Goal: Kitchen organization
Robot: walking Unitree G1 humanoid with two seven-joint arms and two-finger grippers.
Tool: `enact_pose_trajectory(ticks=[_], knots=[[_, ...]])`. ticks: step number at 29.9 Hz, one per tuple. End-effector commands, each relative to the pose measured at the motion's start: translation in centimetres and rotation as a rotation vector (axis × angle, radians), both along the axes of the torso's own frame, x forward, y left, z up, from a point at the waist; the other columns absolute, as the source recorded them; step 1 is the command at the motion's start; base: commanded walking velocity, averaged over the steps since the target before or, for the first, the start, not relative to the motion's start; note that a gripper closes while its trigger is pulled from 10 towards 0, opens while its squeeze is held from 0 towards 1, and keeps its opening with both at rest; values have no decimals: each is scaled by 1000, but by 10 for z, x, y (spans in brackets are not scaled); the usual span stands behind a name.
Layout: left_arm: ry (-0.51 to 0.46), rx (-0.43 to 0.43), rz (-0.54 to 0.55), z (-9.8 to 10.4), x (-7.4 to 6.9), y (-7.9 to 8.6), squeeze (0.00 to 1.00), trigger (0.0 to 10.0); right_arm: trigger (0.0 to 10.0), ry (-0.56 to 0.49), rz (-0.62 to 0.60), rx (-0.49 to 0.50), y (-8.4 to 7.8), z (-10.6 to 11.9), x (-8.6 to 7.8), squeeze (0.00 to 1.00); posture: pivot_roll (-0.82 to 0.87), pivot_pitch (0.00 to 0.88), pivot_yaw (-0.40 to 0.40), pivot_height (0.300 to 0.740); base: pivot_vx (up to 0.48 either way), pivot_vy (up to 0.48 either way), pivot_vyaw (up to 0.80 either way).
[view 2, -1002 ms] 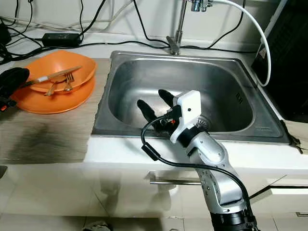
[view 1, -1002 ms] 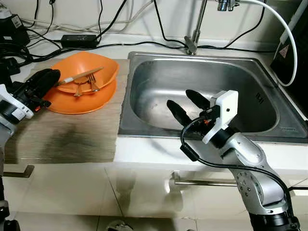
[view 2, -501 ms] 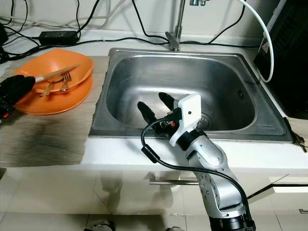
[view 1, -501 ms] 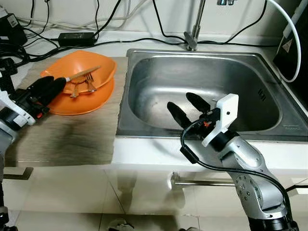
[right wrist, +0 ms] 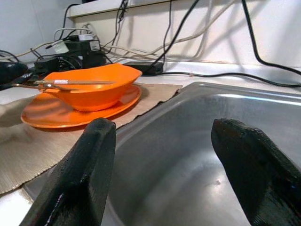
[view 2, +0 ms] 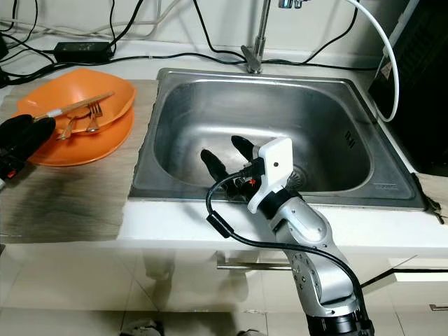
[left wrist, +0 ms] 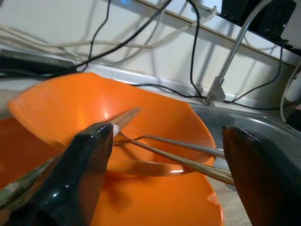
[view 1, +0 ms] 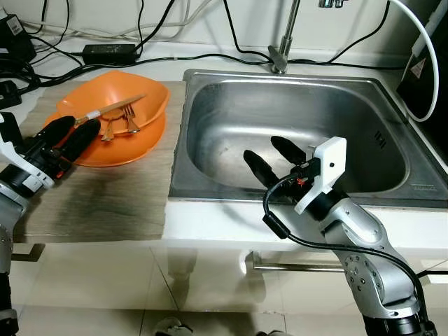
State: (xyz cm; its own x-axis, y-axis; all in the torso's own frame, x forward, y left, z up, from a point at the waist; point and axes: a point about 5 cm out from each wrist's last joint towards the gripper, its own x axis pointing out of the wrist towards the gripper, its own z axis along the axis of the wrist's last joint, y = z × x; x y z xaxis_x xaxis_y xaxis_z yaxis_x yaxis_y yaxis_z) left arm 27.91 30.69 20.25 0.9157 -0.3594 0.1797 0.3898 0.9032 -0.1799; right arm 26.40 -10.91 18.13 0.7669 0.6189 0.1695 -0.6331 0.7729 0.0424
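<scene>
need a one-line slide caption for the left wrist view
Open left gripper poised at the orange bowl holding cutlery, bowl stacked on an orange plate beside the sink.

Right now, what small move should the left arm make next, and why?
Probably ease the left gripper back from the orange bowl and leave the cutlery there. Its fingers are open beside the plate, and the fork and spoon lie between them in the wrist view, not gripped.

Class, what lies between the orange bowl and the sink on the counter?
In the left eye view, a bare strip of the woven mat separates the orange bowl from the sink rim; nothing rests on it.
</scene>
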Motion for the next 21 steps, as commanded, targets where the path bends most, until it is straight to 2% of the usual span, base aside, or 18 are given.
enact_pose_trajectory(ticks=[1,2,12,13,15,16,18,19,21], knots=[[-9,11,26,0,-2,3,51,10000,10000,-3,17,0,0,2,0,0,101,51,-32,740,0,0,0],[-13,9,38,-1,-3,4,0,10000,10000,-6,24,-2,0,3,0,0,99,46,-37,740,0,0,0],[-11,-2,14,-5,3,-3,0,10000,10000,-6,46,-10,1,3,0,0,89,34,-36,740,0,0,0],[-11,-3,9,-5,4,-4,0,8314,10000,-6,43,-10,1,3,0,0,88,34,-35,740,0,0,0],[-11,-4,5,-5,4,-5,0,8314,10000,-6,42,-10,1,3,-1,0,88,34,-35,740,0,0,0],[-12,-4,3,-4,4,-5,0,4392,10000,-6,42,-10,1,3,-1,0,87,34,-31,740,0,0,0],[-15,-4,1,-3,5,-5,0,1216,10000,-6,40,-10,1,3,-1,0,87,34,-30,740,0,0,0],[-17,-4,1,-3,5,-5,0,0,10000,-6,39,-10,0,3,-1,0,86,35,-28,740,0,0,0],[-19,-6,6,-2,7,-4,0,0,10000,-5,37,-9,0,3,-2,0,86,35,-26,740,0,0,0]])
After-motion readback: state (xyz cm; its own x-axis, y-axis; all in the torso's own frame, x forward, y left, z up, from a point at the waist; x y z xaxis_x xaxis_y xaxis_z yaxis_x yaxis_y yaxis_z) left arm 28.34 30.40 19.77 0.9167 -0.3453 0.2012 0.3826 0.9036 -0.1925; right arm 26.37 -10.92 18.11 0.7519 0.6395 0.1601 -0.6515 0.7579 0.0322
